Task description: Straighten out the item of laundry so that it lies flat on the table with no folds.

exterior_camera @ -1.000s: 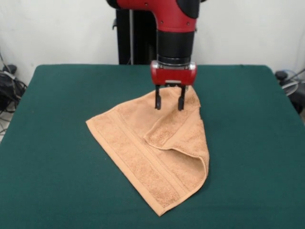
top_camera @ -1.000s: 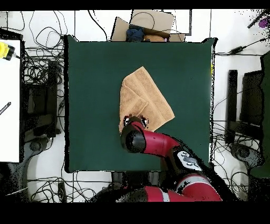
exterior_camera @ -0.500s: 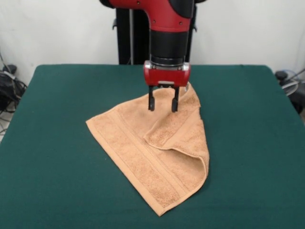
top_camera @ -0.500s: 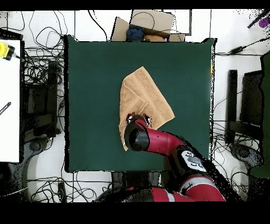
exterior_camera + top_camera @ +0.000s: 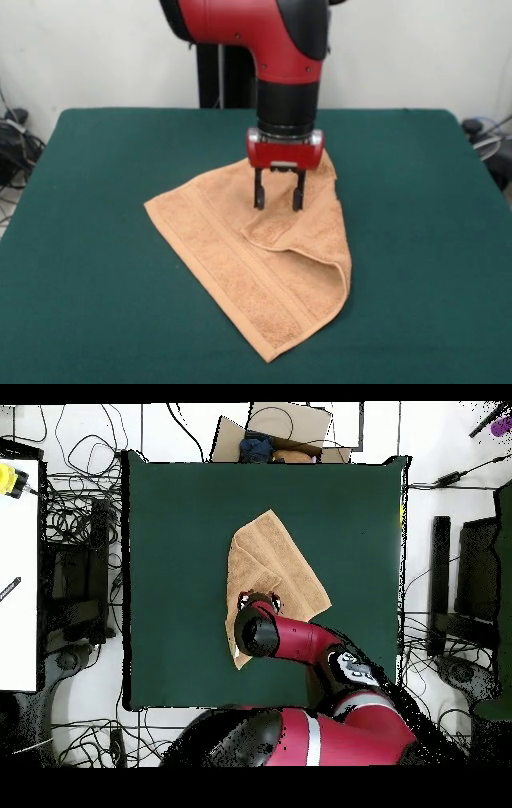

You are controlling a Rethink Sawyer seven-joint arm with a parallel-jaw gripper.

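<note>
The item of laundry (image 5: 240, 248) is an orange-tan terry towel lying on the dark green table (image 5: 96, 240), with its right part folded over onto itself so a flap edge runs across the middle. In the overhead view the towel (image 5: 285, 564) shows as a slanted shape with the fold on its left side. My gripper (image 5: 278, 200) hangs open just above the folded flap, one black finger (image 5: 259, 194) on each side of a gap, nothing between them. From above, the arm's red and black wrist (image 5: 256, 634) covers part of the gripper and part of the towel's near corner.
Cables and dark boxes (image 5: 75, 574) lie on the floor on both sides of the table. A cardboard box (image 5: 275, 429) sits beyond the far table edge. Bare green top surrounds the towel on every side.
The gripper dropped lower and came slightly toward the table's middle, from over the towel's far corner to just above the folded flap. It stayed open. The towel has not moved.
</note>
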